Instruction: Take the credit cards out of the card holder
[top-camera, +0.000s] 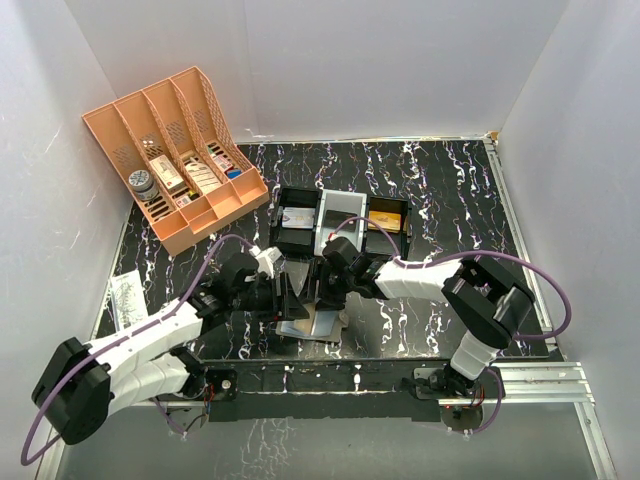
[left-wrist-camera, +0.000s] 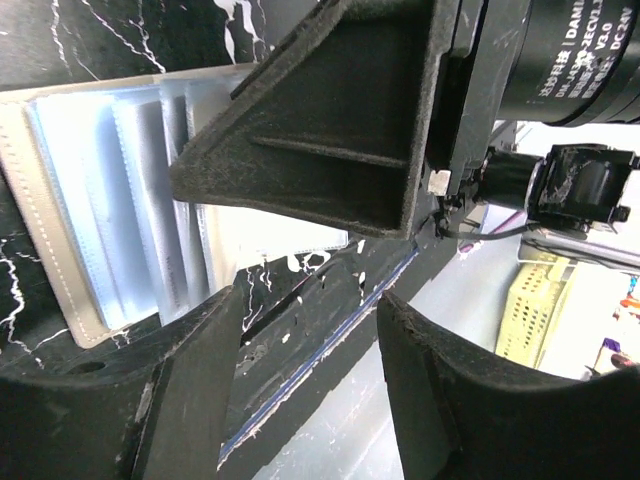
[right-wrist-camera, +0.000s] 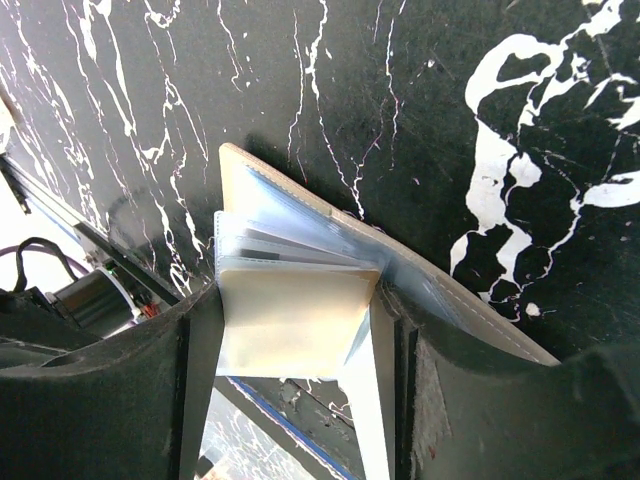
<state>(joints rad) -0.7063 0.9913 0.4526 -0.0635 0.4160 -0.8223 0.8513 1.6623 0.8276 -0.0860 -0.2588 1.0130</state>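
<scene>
Lying open near the front edge of the black marbled table (top-camera: 450, 200), between the two arms, the card holder (top-camera: 318, 325) is shown with its grey-blue slotted inside turned upward. One cream-coloured flap of it is raised off the table and is gripped by the right gripper (top-camera: 333, 288), whose fingers are pressed against the flap's opposite edges. In the right wrist view the card holder (right-wrist-camera: 290, 330) fills the whole gap of the right gripper (right-wrist-camera: 300, 300), and its clear sleeves are fanned out just behind the flap.

The left gripper (top-camera: 288, 300) is held clear of the table, just beside the holder on its left and close to the right gripper. Its jaws are parted and nothing is held between them. In the left wrist view only the table's front edge is seen through the gap of the left gripper (left-wrist-camera: 305, 300), while the rows of slots of the card holder (left-wrist-camera: 90, 200) are seen off to the left. Whether any card sits in those slots cannot be told.

Behind the holder three small bins are set, two black and a pale grey one in the middle. An orange card (top-camera: 386, 216) is seen in the right bin and a grey card (top-camera: 296, 218) in the left one. An orange organiser (top-camera: 170, 130) is placed at the far left corner, well apart.
</scene>
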